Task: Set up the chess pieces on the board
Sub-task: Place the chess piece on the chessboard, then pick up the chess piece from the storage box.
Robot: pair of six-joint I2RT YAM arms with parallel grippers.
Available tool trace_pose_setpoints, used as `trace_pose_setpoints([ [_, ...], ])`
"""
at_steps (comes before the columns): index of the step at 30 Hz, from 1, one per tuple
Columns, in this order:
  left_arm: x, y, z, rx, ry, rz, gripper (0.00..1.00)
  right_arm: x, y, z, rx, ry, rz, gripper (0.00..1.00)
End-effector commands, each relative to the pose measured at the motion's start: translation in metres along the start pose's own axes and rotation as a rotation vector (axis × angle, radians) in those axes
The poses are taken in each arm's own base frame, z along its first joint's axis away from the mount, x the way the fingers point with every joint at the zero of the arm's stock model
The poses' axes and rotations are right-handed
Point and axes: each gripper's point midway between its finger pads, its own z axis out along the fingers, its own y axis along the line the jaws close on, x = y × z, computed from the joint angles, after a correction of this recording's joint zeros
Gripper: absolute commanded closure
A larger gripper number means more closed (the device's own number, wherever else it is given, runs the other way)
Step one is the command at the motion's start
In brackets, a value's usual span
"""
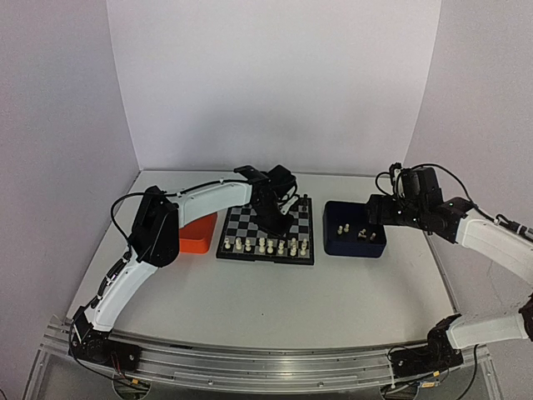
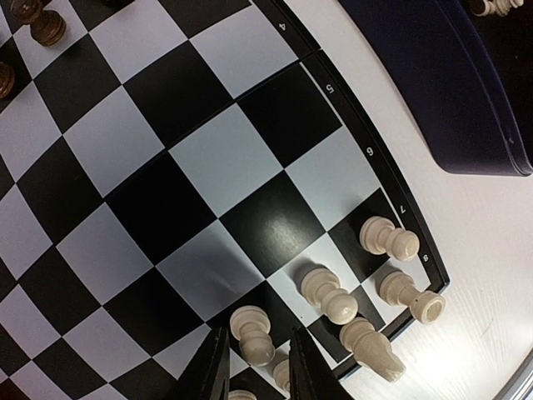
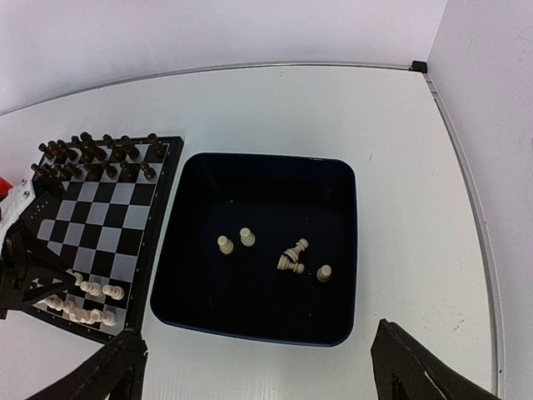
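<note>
Table [image 1: 275, 300] first. What sits on it?

— The board [image 1: 240, 223] is in the middle, square to the arms (black frame, black and pale checks). The dark blue tray [image 1: 354, 249] is just to its right. The orange tray [image 1: 198, 239] is on its left, partly under the left arm.

— And the arms?

— The left gripper [image 2: 260, 373] is low over the board's near rows. Its jaws are a narrow gap apart with a cream pawn [image 2: 252, 333] standing between them, and neither finger seems to press on it. The right gripper [image 3: 258, 379] hangs above the blue tray with its jaws spread wide, holding nothing.

— The chess pieces [image 1: 265, 245]?

— Most of the cream ones stand in the board's rows nearest the arms, several crowded at the right corner. A handful more are in the blue tray: three upright, and a couple tipped over and touching each other. The black pieces [image 3: 96, 158] fill the two far rows.
</note>
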Motion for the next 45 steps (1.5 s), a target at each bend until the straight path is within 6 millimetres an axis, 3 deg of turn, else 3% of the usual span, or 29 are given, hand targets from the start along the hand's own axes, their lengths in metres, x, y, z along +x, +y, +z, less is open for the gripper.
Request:
trace_pose_setpoints([
  [1, -0.031, -0.008, -0.032, 0.0, -0.124, 0.003, 0.73, -0.005, -0.001, -0.004, -0.002, -0.022, 0.003, 0.09],
  [6, -0.048, -0.012, -0.057, -0.001, -0.197, 0.01, 0.65, -0.005, 0.002, -0.004, -0.011, -0.019, 0.006, 0.09],
  [10, -0.064, -0.01, -0.085, -0.036, -0.272, 0.006, 0.54, -0.009, 0.001, -0.006, -0.008, -0.03, 0.009, 0.08],
  [12, -0.076, -0.008, -0.109, -0.068, -0.34, 0.003, 0.39, -0.011, 0.001, -0.008, -0.011, -0.037, 0.01, 0.08],
  [14, -0.089, -0.004, -0.134, -0.106, -0.418, -0.002, 0.17, -0.013, 0.001, -0.009, -0.012, -0.042, 0.011, 0.08],
  [16, -0.101, -0.005, -0.168, -0.122, -0.518, -0.002, 0.01, -0.015, 0.001, -0.01, -0.007, -0.048, 0.01, 0.07],
  [20, -0.115, -0.002, -0.237, -0.17, -0.709, -0.02, 0.0, -0.021, 0.002, -0.008, -0.003, -0.053, 0.003, 0.06],
  [23, -0.115, 0.011, -0.284, -0.234, -0.827, -0.059, 0.0, -0.025, 0.007, -0.001, -0.008, -0.04, -0.008, 0.04],
  [28, -0.096, 0.063, -0.312, -0.335, -0.88, -0.18, 0.0, -0.03, 0.015, 0.024, 0.004, 0.022, -0.015, 0.02],
  [33, -0.059, 0.137, -0.311, -0.391, -0.854, -0.36, 0.0, -0.027, 0.017, 0.06, 0.035, 0.141, 0.002, 0.02],
  [37, -0.028, 0.178, -0.318, -0.461, -0.869, -0.474, 0.0, -0.013, 0.014, 0.096, 0.058, 0.286, 0.061, 0.03],
  [41, -0.005, 0.2, -0.326, -0.493, -0.884, -0.538, 0.0, 0.002, 0.006, 0.126, 0.082, 0.399, 0.131, 0.13],
  [45, 0.002, 0.2, -0.338, -0.501, -0.923, -0.532, 0.0, 0.017, -0.001, 0.149, 0.104, 0.468, 0.185, 0.24],
])
